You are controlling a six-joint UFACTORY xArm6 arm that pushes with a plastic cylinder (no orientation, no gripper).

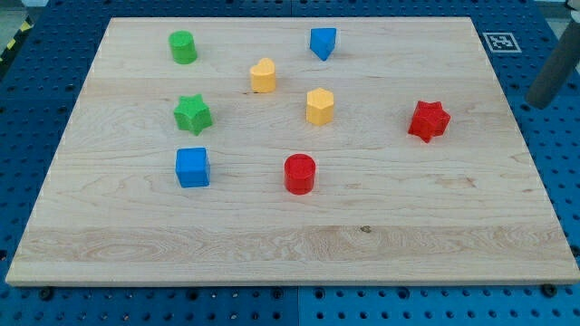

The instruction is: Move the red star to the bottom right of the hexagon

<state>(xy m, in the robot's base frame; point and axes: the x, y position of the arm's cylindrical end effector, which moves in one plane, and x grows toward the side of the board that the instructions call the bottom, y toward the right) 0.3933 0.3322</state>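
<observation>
the yellow hexagon sits near the bench centre; the red star lies at its 3 o'clock, well apart. no fingers on this rig, and my tip is visible. come in from the star's 2 o'clock and push gently toward 8 o'clock.

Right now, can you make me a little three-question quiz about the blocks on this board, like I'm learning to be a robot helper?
1. True or false: the red star is touching the yellow hexagon.
2. Which block sits nearest the view's bottom? A) green cylinder B) red cylinder C) blue triangular block
3. Fill in: the block just above the blue cube is the green ____.

Key:
1. False; bare wooden board lies between them, the star off to the view's right.
2. B
3. star

The rod stands at the view's right edge; my tip's end can be made out.
</observation>
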